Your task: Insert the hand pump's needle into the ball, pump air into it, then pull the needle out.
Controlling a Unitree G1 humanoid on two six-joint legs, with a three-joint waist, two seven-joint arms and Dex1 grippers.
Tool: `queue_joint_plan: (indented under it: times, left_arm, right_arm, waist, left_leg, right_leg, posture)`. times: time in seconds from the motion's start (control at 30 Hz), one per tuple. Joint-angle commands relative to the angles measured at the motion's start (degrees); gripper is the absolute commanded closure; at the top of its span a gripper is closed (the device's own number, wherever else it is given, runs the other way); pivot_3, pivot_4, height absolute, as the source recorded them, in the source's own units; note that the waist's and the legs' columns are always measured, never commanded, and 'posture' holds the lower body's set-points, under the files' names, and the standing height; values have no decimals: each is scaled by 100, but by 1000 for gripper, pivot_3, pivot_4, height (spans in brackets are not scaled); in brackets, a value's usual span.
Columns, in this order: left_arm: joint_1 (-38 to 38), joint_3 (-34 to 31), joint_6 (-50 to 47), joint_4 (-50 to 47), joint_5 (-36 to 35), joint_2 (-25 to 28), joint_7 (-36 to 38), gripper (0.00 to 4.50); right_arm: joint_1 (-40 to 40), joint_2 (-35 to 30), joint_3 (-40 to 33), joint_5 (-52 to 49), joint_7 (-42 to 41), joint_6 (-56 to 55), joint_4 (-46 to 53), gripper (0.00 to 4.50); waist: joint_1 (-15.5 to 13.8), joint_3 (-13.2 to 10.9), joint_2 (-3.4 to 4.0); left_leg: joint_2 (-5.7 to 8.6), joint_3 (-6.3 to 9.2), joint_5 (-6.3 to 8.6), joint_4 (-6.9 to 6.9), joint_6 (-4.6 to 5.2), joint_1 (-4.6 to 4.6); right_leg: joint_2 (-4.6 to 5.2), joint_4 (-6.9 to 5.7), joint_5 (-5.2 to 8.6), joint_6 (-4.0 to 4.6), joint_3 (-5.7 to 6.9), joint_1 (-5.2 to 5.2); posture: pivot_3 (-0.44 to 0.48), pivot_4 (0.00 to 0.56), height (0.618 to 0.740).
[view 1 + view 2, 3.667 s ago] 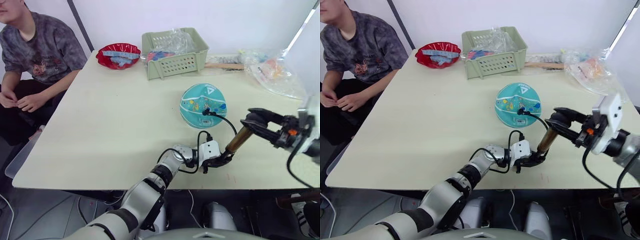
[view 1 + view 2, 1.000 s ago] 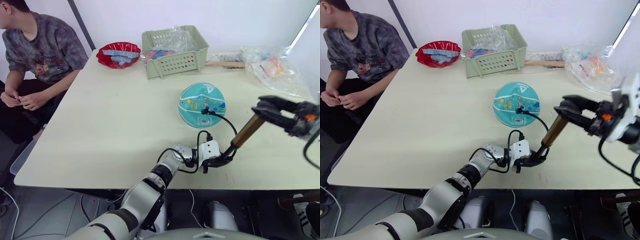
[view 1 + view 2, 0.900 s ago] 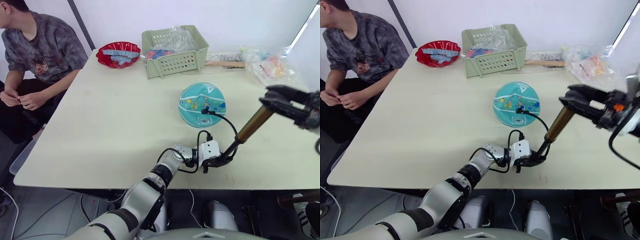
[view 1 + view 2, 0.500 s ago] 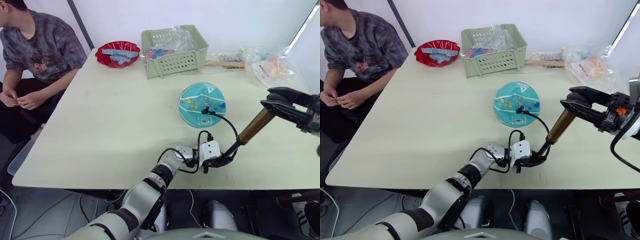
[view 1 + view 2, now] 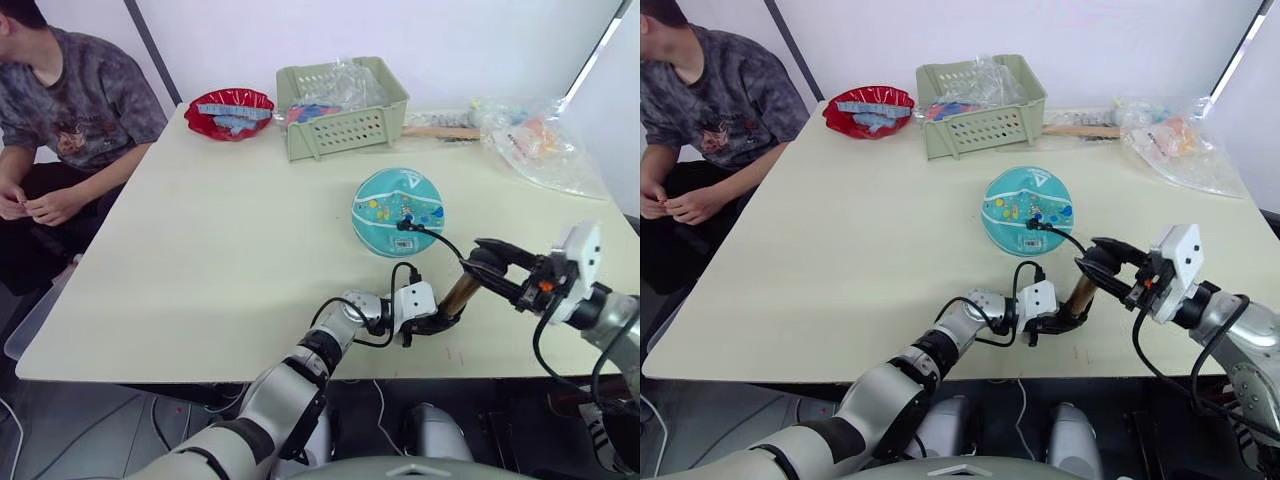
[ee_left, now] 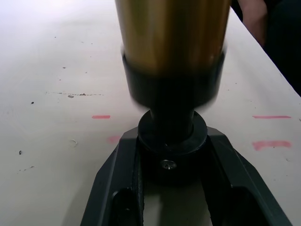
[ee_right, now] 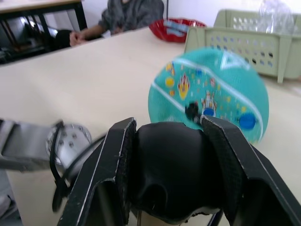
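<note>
On the table (image 5: 200, 230), hand pump (image 5: 461, 291) spans left pincer (image 5: 437, 322) and right pincer (image 5: 484, 262).

Ball (image 5: 399, 211) mid-table (image 5: 220, 250), basket (image 5: 342, 107) behind it, hand pump (image 5: 455, 297) in front (near edge).

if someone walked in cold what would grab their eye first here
Probably the teal ball in the middle of the table, with the pump's black hose plugged into its near side. Just in front of it the gold hand pump stands tilted near the table's front edge, its base clamped by the left gripper and its black handle by the right gripper. A person sits at the table's far left corner.
</note>
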State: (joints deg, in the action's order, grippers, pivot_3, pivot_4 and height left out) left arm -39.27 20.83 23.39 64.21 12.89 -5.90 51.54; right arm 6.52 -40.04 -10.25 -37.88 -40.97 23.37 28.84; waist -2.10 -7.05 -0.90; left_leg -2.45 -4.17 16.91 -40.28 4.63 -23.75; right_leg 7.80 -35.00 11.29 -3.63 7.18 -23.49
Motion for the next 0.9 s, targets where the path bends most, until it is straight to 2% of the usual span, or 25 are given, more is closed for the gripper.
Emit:
queue_joint_plan:
  times: [0.03, 0.23, 0.43, 0.63, 0.9]
  left_arm:
    - [225, 179, -215, 360, 203, 48, 81, 3372]
    - [224, 188, -206, 353, 209, 84, 118, 3372]
    - [214, 198, -211, 364, 218, 91, 135, 3372]
    - [222, 204, -221, 364, 220, 90, 145, 3372]
    - [237, 215, -219, 355, 213, 102, 141, 3372]
  right_arm:
    - [245, 90, 330, 381, -80, -11, -245, 2793]
    - [-104, -80, -272, -233, -135, 170, 142, 2793]
    - [-825, -733, -1338, -1262, -199, 835, 123, 2793]
    - [-1523, -1401, -2232, -2443, -210, 1512, -89, 2793]
    - [-2332, -1996, -2731, -3294, -42, 2087, -434, 2793]
  waist:
    - [-1, 6, 5]
    - [-3, -1, 15]
    - [-23, -48, 53]
    - [-23, -75, 58]
    - [-22, -87, 58]
  left_leg:
    - [0, 0, 0, 0, 0, 1]
    - [-2, 0, 0, 0, 0, 0]
    - [14, -4, 0, 0, 0, -12]
    - [24, -8, 0, -1, 0, -18]
    - [23, -9, 0, 0, 0, -18]
  right_leg:
    - [0, 0, 1, -1, 0, 0]
    - [0, 0, 3, -5, 0, -1]
    - [14, 1, -10, 15, -2, -11]
    - [23, 2, -14, 9, -5, -12]
    - [23, 2, -14, 9, -6, -12]
  posture:
    - [0, 150, 740]
    - [0, 150, 740]
    - [0, 150, 740]
    - [0, 150, 740]
    - [0, 150, 740]
